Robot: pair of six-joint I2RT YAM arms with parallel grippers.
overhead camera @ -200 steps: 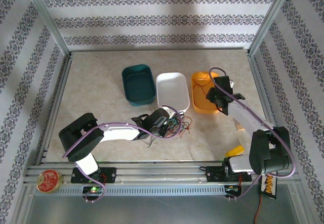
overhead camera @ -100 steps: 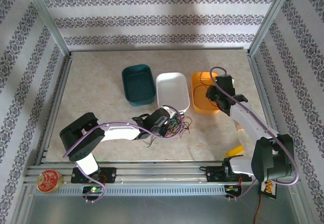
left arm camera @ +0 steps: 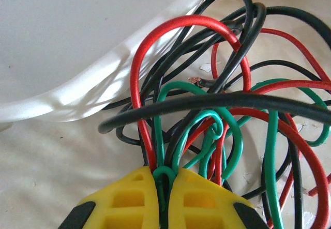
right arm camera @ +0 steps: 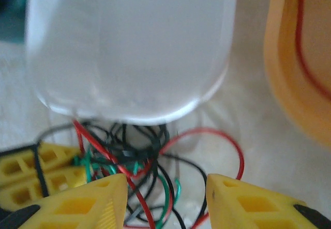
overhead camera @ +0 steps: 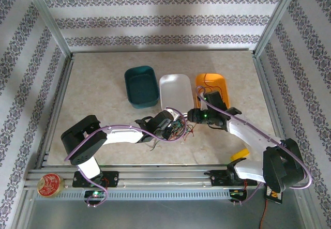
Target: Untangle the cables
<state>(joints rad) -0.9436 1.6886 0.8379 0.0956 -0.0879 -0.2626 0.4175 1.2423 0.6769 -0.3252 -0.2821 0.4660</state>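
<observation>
Right fingers newly above cables

The left arm and right arm pair white shells with black joint housings, each trailed by a thick lilac cable, and the left gripper and right gripper carry yellow plastic fingers with rectangular hollows and black ends.
</observation>
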